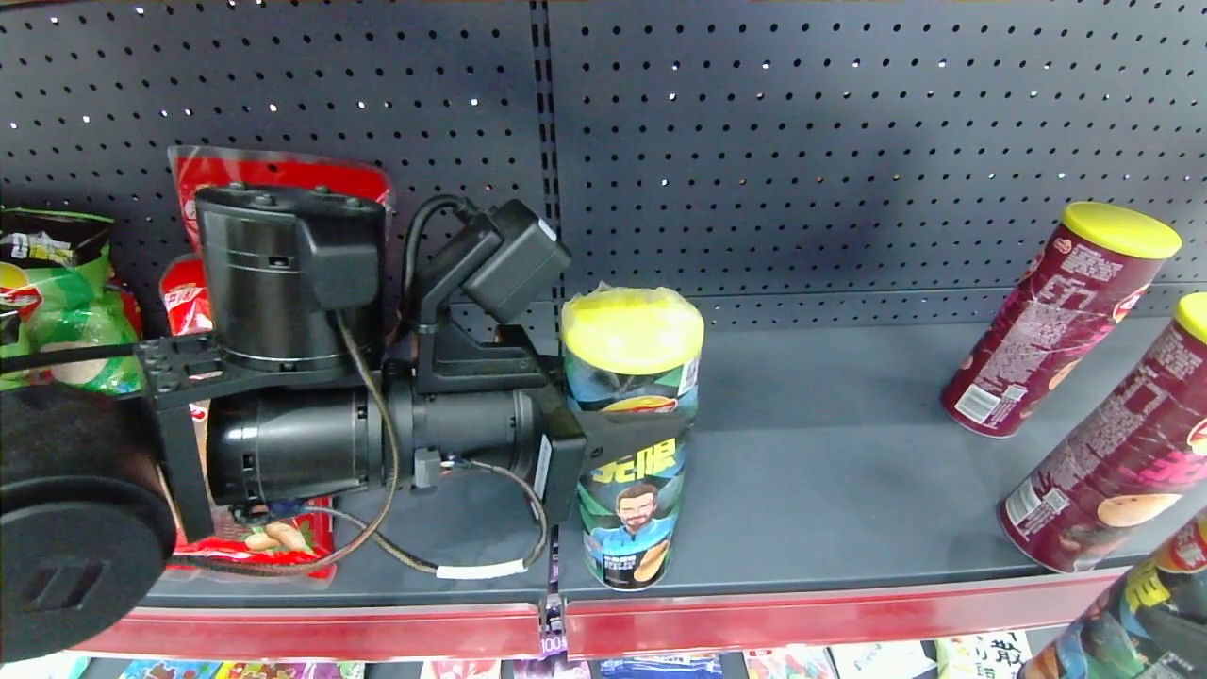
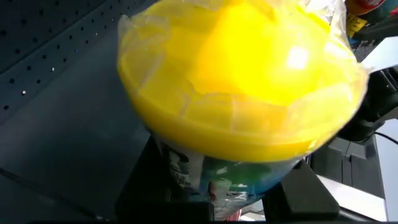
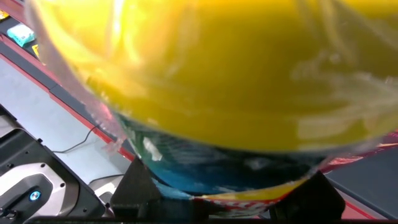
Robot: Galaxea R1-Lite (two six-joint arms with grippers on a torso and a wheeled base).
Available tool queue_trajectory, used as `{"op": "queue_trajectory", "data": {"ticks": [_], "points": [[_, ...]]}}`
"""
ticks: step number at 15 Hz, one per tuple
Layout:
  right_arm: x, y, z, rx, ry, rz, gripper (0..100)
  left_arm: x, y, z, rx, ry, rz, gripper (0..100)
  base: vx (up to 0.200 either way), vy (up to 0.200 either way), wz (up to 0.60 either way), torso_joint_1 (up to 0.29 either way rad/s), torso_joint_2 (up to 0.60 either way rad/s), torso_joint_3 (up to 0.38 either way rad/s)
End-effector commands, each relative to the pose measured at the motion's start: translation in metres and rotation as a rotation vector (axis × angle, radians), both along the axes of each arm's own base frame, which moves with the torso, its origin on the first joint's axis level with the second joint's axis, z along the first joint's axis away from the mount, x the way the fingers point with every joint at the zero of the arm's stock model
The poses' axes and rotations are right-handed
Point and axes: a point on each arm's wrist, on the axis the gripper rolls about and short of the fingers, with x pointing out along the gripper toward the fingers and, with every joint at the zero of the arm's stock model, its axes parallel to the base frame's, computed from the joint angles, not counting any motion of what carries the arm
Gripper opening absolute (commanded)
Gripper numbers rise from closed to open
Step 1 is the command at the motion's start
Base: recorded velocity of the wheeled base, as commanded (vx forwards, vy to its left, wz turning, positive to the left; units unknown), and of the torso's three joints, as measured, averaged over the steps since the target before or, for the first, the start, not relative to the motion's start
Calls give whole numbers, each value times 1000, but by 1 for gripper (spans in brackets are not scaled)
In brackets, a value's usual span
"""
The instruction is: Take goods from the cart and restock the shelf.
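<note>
While my left end effector (image 1: 630,429) pinches the blue can (image 1: 630,514) upright near the front of the shelf (image 1: 830,471), I advise: seat base flat, then release. Right end effector (image 3: 227,205) clamps a second can (image 3: 217,81).

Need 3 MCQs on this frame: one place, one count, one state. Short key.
1. Where are the maroon cans relative to the blue-green can?
A. same shelf, to the robot's right
B. on the shelf below
C. on the floor

2. How many maroon cans are on that shelf?
A. one
B. two
C. four

3. The left gripper is:
A. open, clear of everything
B. shut on the blue-green can
C. shut on a maroon can

Key:
1 A: both sit at the right end of the same grey board.
2 B: two yellow-lidded maroon tubes show there.
3 B: its fingers clamp the can's sides below the lid.
</note>
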Motion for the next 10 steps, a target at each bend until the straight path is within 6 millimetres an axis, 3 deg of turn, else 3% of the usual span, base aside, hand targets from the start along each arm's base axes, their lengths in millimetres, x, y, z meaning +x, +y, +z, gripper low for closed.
{"op": "queue_trajectory", "data": {"ticks": [1, 10], "points": [[0, 0, 0, -1, -2, 3, 0, -2, 2, -1, 2, 1, 1, 0, 0, 0, 0, 0, 0, 0], [1, 0, -1, -3, 8, 3, 0, -1, 2, -2, 5, -1, 6, 0, 0, 0, 0, 0, 0, 0]]}}
